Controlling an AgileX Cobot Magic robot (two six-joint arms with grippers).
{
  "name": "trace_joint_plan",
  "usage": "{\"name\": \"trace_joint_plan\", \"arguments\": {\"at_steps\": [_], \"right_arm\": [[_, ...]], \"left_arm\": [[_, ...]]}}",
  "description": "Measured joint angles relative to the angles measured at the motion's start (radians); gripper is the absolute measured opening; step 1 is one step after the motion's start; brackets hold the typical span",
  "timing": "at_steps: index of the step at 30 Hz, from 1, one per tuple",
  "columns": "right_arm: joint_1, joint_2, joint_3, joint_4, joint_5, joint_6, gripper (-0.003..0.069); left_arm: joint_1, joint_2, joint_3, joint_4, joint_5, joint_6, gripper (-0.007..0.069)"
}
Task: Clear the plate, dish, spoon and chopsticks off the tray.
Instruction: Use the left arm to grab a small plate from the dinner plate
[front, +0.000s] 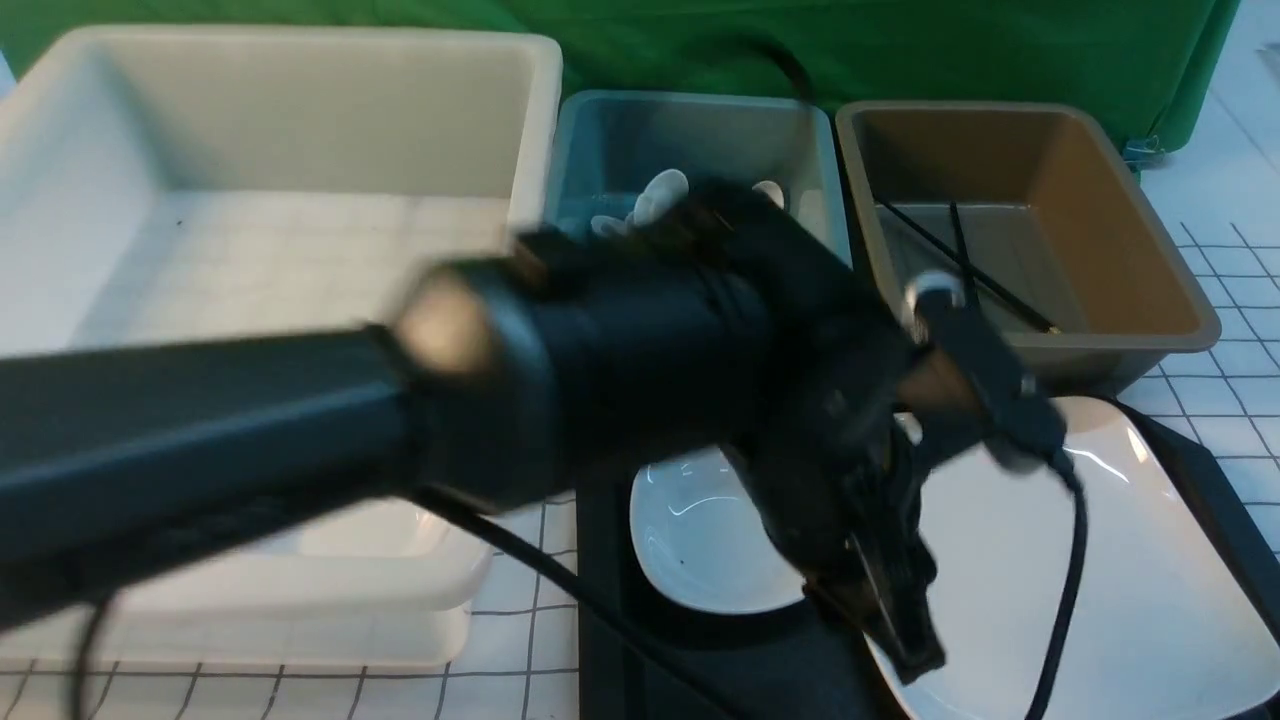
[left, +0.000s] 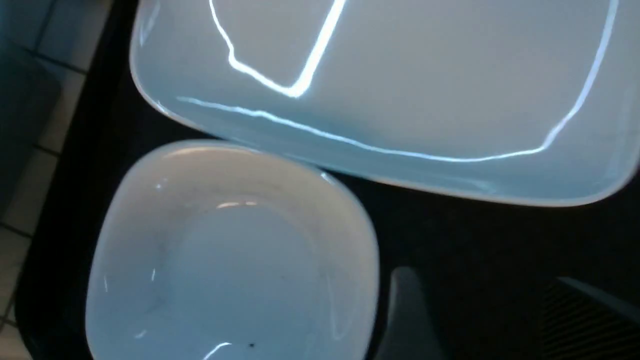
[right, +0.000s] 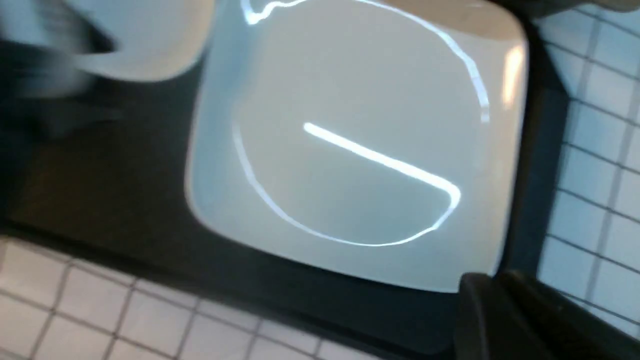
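Front view: the left arm (front: 300, 420) reaches across from the left, blurred, and the left end effector (front: 895, 630) points down over the black tray (front: 603, 535). It hangs above the gap between a small deep white dish (front: 690, 545) and the large white plate (front: 1110, 580). Both sit on the tray, close side by side, with the dish to the left.

Left wrist view: two fingertips (left: 405, 310) stand apart with only bare tray between them, so this end effector is released and holds nothing.

Behind the tray stand three bins: a big white bin (front: 280, 200) at left, a blue bin (front: 690, 140) in the middle and a brown bin (front: 1050, 200) at right. The black chopsticks (front: 965, 265) lie inside the brown bin. White rounded shapes show in the blue bin, one of them probably the spoon (front: 660, 195), partly hidden by the arm.

Right wrist view: a dark part of the right end effector (right: 505, 315) shows near a corner of the plate. It is clenched. The white gridded bench (front: 1235, 400) carries the tray and the bins.
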Motion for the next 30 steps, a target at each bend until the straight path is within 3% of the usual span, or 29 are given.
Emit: {"name": "trace_joint_plan", "arguments": {"at_steps": [5,12,16,19,20,21,27,30], "right_arm": [[-0.004,-0.074,0.017,0.131,-0.012,-0.068,0.0041],[-0.005,-0.111,0.017,0.161,-0.021,-0.073,0.0041],[-0.005,-0.111,0.017,0.167,-0.023,-0.081,0.0041],[-0.005,-0.111,0.017,0.169,-0.034,-0.096,0.0041],[-0.005,-0.111,0.017,0.17,-0.04,-0.096,0.0041],[-0.005,-0.111,0.017,0.174,-0.047,-0.097,0.0041],[-0.005,-0.11,-0.027,0.231,-0.067,-0.097,0.0029],[-0.005,-0.11,-0.086,0.262,-0.077,-0.098,0.0012]], "left_arm": [[0.005,0.126,0.0,0.117,-0.002,-0.05,0.0514],[0.029,0.199,-0.001,0.19,-0.037,-0.065,0.0518],[0.032,0.205,-0.003,0.196,-0.041,-0.078,0.0439],[0.033,0.206,-0.004,0.194,-0.023,-0.078,0.0264],[0.033,0.206,-0.004,0.198,-0.012,-0.077,0.0161],[0.032,0.198,-0.005,0.206,-0.011,-0.076,0.0122],[0.038,0.117,-0.035,0.179,0.029,-0.078,0.0026],[0.038,0.047,-0.089,0.121,0.058,-0.079,0.0023]]}}
